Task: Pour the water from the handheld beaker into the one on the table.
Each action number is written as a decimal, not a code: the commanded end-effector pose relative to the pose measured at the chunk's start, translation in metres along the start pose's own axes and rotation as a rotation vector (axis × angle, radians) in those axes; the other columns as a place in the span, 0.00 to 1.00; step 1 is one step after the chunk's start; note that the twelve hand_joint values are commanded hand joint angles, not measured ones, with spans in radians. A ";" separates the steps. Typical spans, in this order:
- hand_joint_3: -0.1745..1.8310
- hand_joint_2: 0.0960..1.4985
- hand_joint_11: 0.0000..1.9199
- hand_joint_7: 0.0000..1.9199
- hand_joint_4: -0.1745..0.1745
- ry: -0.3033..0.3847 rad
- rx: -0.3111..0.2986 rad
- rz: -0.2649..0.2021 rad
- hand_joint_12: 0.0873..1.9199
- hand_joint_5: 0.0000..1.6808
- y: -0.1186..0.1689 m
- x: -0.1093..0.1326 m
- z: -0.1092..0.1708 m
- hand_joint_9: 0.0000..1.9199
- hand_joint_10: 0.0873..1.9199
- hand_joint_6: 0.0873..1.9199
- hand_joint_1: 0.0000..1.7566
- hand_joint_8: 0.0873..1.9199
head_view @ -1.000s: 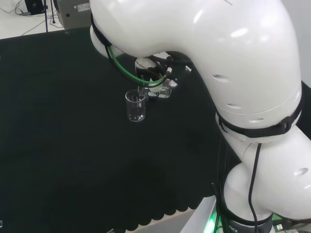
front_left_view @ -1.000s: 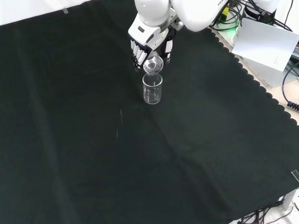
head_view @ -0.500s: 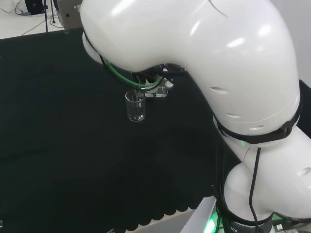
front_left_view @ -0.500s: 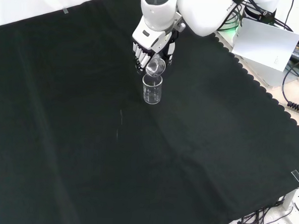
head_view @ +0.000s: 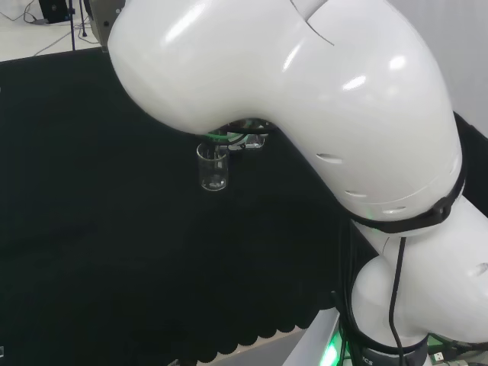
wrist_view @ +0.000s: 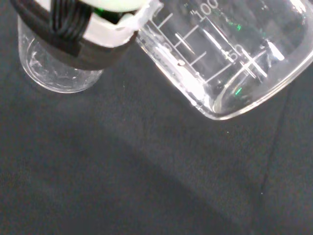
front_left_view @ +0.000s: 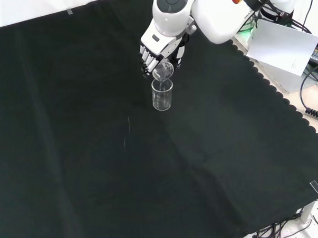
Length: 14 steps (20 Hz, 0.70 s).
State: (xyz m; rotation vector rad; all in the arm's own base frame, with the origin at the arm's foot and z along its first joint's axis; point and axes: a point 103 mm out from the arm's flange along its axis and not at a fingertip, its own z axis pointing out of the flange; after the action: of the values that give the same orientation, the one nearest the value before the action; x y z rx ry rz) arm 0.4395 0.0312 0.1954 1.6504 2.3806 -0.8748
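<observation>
Two beakers: the handheld beaker [front_left_view: 163, 71], tipped steeply, and the standing beaker [front_left_view: 162, 94] upright on the black cloth [front_left_view: 94, 148], directly below it.
Change: compared with a second ago, the arm's big white link [head_view: 305, 84] has swung further across the head view and the hand [front_left_view: 161, 48] has rolled over more, so the handheld beaker's mouth now leans lower towards the standing one (a small shift, but steady across the three moments).
Meaning for the task: judged from this, the pour is under way or about to be; no stream of water can be made out.
Fingers: curled round the handheld beaker, holding it by its wall in the front view; they touch nothing else.
Wrist view: the handheld beaker [wrist_view: 220, 58] lies slanted with its graduation marks showing, and the standing beaker [wrist_view: 54, 68] sits beyond part of the hand.
Standing beaker's place: left of the arm's links in the head view [head_view: 213, 166], its rim just under the tipped lip.
</observation>
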 end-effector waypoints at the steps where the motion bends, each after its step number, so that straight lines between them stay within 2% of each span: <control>1: 0.00 0.67 0.70 0.77 0.20 -0.028 -0.002 0.009 0.35 0.78 0.001 0.000 -0.006 0.82 0.32 0.15 0.75 0.15; 14: 0.00 0.67 0.70 0.77 0.20 -0.104 0.027 0.009 0.35 0.78 0.001 0.006 -0.012 0.82 0.32 0.15 0.75 0.15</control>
State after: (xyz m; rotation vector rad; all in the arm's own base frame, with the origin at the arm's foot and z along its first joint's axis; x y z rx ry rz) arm 0.4415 0.0402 0.2022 1.5964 2.3096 -0.9507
